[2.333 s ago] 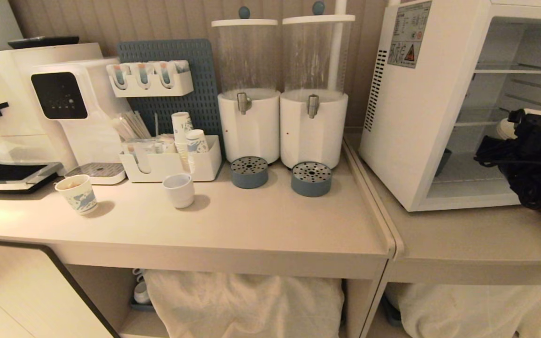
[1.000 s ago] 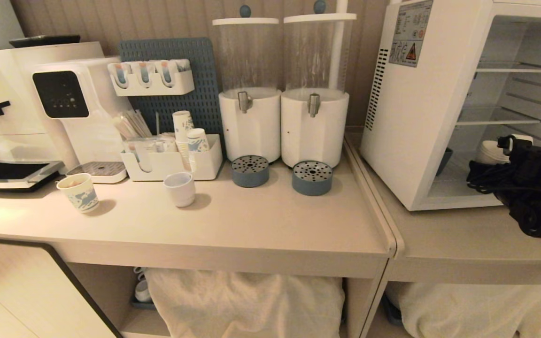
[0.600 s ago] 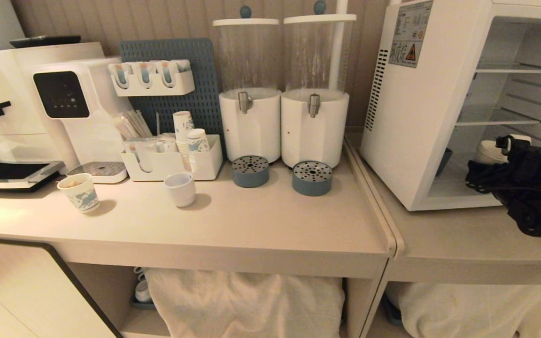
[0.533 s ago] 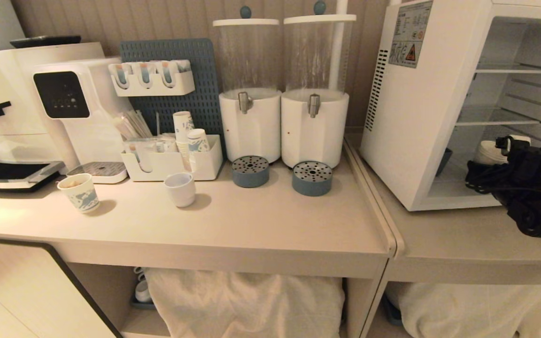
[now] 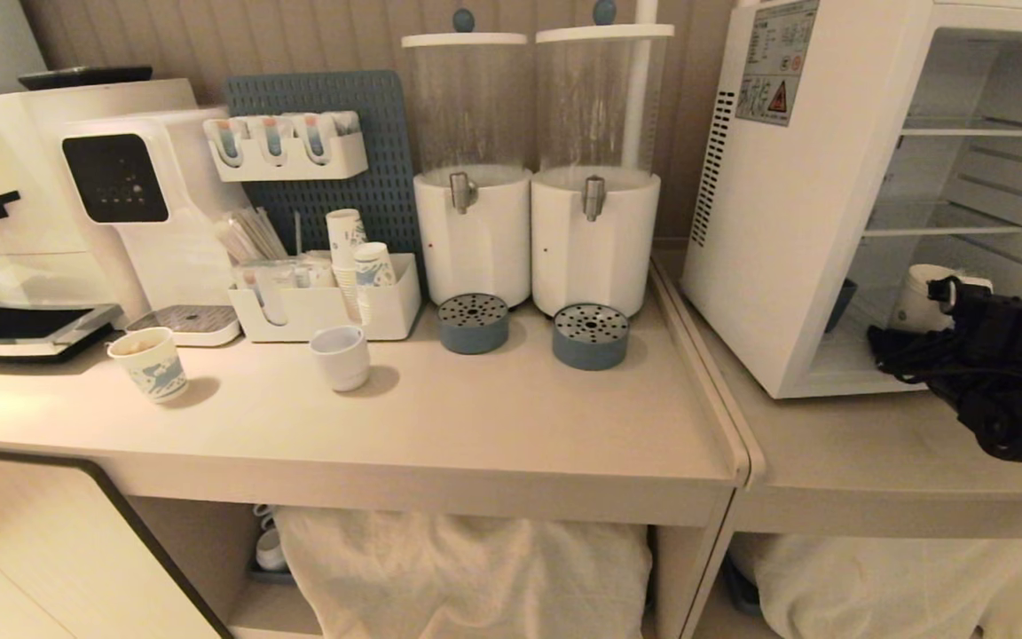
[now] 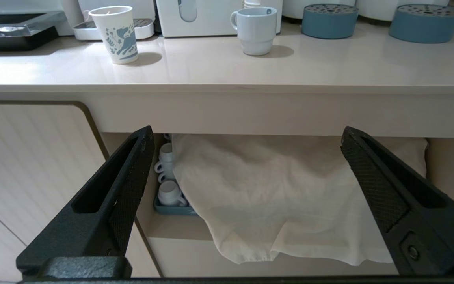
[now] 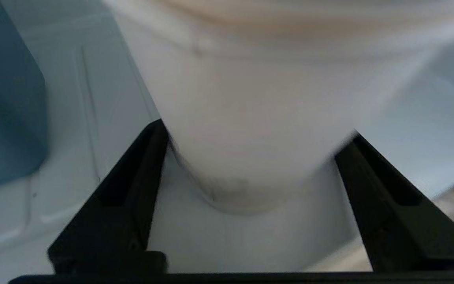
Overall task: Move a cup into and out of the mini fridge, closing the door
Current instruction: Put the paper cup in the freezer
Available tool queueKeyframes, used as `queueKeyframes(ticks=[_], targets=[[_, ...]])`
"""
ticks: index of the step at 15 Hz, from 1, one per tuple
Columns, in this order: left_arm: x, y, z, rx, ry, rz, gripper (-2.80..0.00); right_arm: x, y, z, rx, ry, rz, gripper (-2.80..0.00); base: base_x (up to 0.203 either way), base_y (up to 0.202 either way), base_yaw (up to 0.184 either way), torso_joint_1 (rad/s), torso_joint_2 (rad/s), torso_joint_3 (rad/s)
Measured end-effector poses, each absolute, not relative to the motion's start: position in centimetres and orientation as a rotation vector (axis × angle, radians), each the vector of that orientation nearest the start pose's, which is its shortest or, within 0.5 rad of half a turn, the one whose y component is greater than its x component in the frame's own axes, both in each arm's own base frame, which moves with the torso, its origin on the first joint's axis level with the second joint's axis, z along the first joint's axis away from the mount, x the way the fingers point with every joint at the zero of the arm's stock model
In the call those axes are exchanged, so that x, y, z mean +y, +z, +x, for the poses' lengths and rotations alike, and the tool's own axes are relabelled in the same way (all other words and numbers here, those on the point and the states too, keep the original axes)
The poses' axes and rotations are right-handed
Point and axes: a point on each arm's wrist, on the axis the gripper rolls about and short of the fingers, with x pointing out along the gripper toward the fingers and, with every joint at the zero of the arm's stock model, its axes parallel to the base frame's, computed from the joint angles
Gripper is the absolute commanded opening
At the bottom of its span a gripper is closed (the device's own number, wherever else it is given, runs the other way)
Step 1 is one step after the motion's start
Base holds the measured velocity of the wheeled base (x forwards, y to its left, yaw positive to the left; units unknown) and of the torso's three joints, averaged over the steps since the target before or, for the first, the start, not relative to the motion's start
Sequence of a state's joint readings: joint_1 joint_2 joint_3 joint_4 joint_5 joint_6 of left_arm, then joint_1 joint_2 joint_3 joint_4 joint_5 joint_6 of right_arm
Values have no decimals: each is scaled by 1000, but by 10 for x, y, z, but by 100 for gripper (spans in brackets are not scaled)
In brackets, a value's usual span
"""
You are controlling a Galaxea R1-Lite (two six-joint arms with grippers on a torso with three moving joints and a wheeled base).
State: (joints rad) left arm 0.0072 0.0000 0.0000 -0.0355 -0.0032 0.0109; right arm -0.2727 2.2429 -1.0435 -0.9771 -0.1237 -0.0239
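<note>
Since a second ago the right gripper [image 7: 250, 165] has spread its fingers [image 7: 132, 197] wide; the cup [image 7: 250, 118] now stands free on the floor of the mini fridge [image 5: 777, 222], between them, apparently untouched. Left gripper [image 6: 246, 185] parked below the table [image 5: 475, 417], fingers wide. Two drink dispensers [image 5: 471, 177], two loose cups on the table.

Café-style drinks station: coffee machine [image 5: 41, 204], two drink dispensers [image 5: 533, 169], stacked paper cups [image 5: 356, 253], mini fridge [image 5: 839, 177] on table [image 5: 475, 426].
</note>
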Motion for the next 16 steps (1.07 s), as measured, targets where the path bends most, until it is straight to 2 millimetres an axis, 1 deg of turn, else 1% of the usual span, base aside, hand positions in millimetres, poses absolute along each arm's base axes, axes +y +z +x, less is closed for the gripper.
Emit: queueKeyframes(ticks=[2,3,5,7,11,14,15,16], targets=[[0,79,-23,-36,4,11,0,-115,82,398,230,-388,-4,0,0,0,0,0,0,0],[0,79,-23,-36,5,11,0,-113,87,394,225,-383,-4,0,0,0,0,0,0,0],[0,79,-23,-36,4,11,0,-109,105,381,206,-358,-1,0,0,0,0,0,0,0],[0,79,-23,-36,5,11,0,-104,124,364,196,-321,4,0,0,0,0,0,0,0],[0,79,-23,-38,4,11,0,-88,166,314,153,-276,6,0,0,0,0,0,0,0],[0,80,-23,-41,7,5,0,-74,201,267,130,-226,24,0,0,0,0,0,0,0],[0,80,-23,-41,7,5,0,-67,215,250,123,-194,38,0,0,0,0,0,0,0],[0,80,-23,-41,8,5,0,-60,230,228,115,-154,50,0,0,0,0,0,0,0]])
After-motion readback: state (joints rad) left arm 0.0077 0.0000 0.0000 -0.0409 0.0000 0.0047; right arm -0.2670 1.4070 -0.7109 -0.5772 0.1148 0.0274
